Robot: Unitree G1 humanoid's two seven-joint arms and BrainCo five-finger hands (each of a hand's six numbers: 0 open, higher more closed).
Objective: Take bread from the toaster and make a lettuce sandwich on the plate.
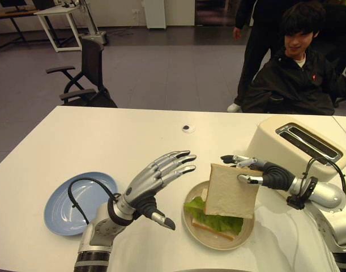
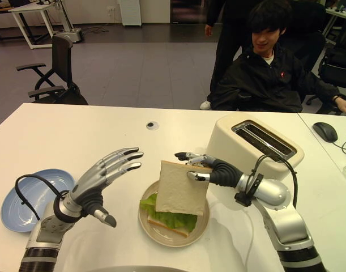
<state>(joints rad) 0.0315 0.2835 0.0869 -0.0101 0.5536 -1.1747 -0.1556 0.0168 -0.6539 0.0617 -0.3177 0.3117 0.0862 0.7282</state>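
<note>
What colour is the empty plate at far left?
The empty plate is light blue; left eye view shows it best.

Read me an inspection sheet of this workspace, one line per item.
Surface: white table, no spills seen.
Job's things: toaster at right rear; bread slice tilted over lettuce and a lower slice on the beige plate.
Clutter: blue plate at left; small round object mid-table; computer mouse far right.
Hands: left hand open beside the beige plate; right hand pinching the bread slice.
Cables: black cable loop at left wrist; black cable at right wrist.
Surroundings: office chair behind.
</note>
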